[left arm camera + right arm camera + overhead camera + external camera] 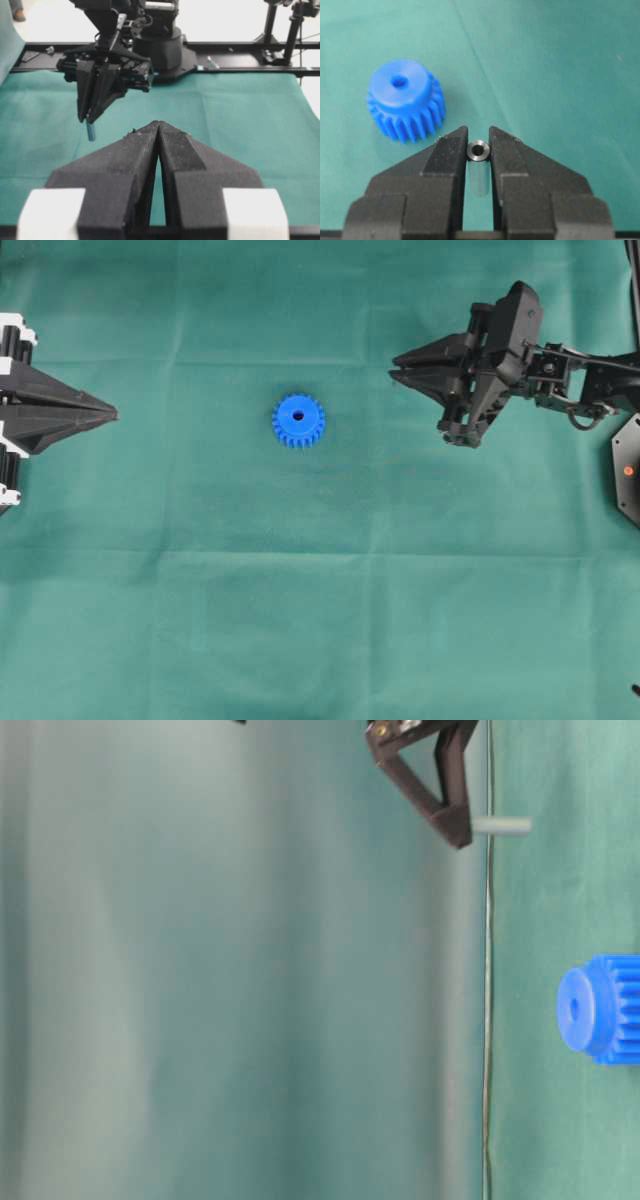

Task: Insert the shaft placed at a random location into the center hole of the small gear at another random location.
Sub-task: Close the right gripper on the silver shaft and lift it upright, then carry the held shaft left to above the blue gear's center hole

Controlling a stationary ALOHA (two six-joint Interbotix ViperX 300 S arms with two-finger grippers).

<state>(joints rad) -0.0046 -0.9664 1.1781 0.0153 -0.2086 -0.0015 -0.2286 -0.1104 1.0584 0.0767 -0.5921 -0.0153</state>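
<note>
The bench [200, 640] is covered with a green cloth, and it carries only the small gear. The right tool [478, 145] hangs above the cloth at the right side of the overhead view, well apart from the gear, and its two black fingers [445, 150] are clamped on the shaft. The left tool [112, 415] stays at the left edge of the overhead view, with its fingers pressed together and nothing between them. The small gear [298, 420] is bright blue and lies flat near the middle of the bench, between the two tools, with its hub upward. The shaft [478, 150] is a short grey metal pin, it stands upright between the right fingertips and its lower end comes out under them. The center hole [399, 80] of the gear is open and dark.
</note>
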